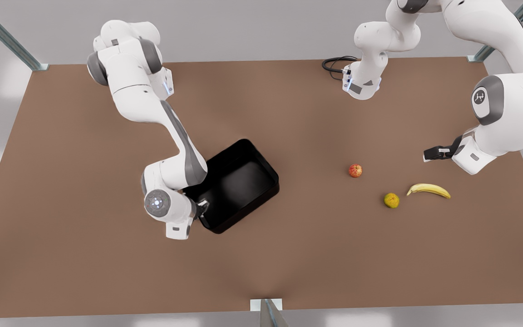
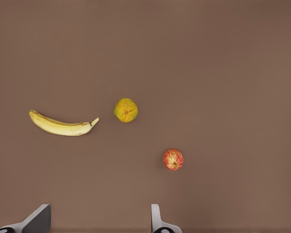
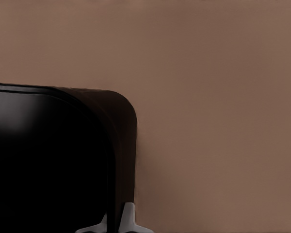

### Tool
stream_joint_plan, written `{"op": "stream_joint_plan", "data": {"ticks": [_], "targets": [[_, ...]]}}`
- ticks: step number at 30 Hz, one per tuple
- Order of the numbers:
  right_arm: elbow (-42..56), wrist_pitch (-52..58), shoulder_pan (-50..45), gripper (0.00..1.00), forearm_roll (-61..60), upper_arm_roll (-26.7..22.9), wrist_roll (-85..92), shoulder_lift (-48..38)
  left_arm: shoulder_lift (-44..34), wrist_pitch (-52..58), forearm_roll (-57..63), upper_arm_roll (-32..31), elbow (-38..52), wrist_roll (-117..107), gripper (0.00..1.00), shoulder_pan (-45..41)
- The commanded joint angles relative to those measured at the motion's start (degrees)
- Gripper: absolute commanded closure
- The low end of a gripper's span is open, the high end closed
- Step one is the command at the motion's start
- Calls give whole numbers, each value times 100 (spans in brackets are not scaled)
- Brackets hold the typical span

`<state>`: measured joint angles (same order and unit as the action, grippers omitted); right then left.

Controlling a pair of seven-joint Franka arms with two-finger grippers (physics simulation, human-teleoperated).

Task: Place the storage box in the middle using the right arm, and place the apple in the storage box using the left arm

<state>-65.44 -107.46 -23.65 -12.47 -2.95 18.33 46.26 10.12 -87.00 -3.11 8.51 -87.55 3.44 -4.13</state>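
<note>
The glossy black storage box [image 1: 239, 184] sits left of centre in the front view, turned at an angle. My right gripper [image 1: 201, 206] is at its near-left rim, and in the right wrist view the fingers [image 3: 128, 218] are shut across the box wall [image 3: 121, 145]. The red-orange apple [image 1: 355, 170] lies on the table right of centre. My left gripper [image 1: 429, 154] hovers open farther to the right of it, holding nothing. In the left wrist view the apple [image 2: 173, 159] lies beyond the spread fingertips [image 2: 157, 221].
A yellow-green round fruit [image 1: 391, 200] [image 2: 126, 110] and a banana [image 1: 428, 190] [image 2: 62, 125] lie near the apple. A black cable [image 1: 336, 63] loops at the table's back edge. Bare brown table [image 1: 307, 236] lies between the box and the fruits.
</note>
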Motion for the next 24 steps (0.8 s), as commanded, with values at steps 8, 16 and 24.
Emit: {"op": "stream_joint_plan", "data": {"ticks": [8, 16, 24], "targets": [[479, -443, -167, 39, -10, 251, -5375, 692, -28, 473, -14, -24, 19, -458, 0, 0], [541, 717, -96, 0, 16, 14, -5401, -213, -54, -2197, -23, -77, -2389, -1064, 0, -1204], [883, 3019, 528, 0, -1, -3845, -172, -854, 508, -4202, -94, -112, -3522, -950, 0, -1353]]}}
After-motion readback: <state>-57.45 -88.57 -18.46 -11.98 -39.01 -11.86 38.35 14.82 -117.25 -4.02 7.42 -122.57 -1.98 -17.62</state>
